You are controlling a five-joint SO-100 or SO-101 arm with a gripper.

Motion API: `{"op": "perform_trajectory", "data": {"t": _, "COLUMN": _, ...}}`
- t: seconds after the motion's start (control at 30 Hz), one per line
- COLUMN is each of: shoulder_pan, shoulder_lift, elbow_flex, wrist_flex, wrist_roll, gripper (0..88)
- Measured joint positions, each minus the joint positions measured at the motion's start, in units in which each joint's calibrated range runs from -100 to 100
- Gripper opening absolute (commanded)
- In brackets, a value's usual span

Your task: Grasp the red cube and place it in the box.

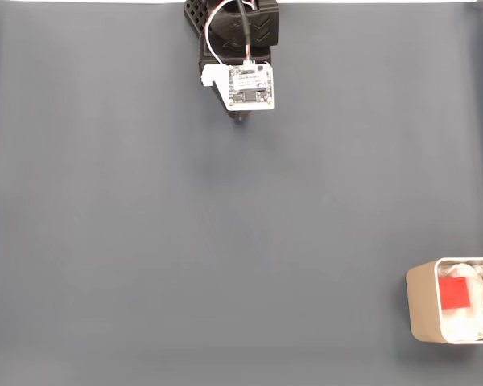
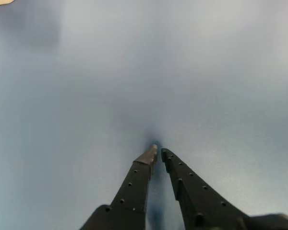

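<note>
One cube: red cube (image 1: 454, 293) lying inside the box (image 1: 419, 301) on white lining.
Gripper (image 2: 158, 152): clenched, empty, well apart from box.
Handling: likely light, stiff, matte; pinch across opposite flat faces.

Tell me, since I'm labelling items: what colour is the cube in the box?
Bright red; the cube shows best in the fixed view, inside the box.

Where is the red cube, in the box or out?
In: the red cube lies on white lining inside the box, fixed view.
</note>
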State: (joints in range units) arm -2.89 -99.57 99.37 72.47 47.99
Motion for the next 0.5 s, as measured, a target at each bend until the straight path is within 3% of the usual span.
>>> {"op": "perform_trajectory", "data": {"t": 0.5, "shoulder_pan": 0.07, "shoulder_lift": -0.43, "elbow_flex": 0.0, "wrist_flex": 2.31, "wrist_roll": 0.73, "gripper": 0.3}}
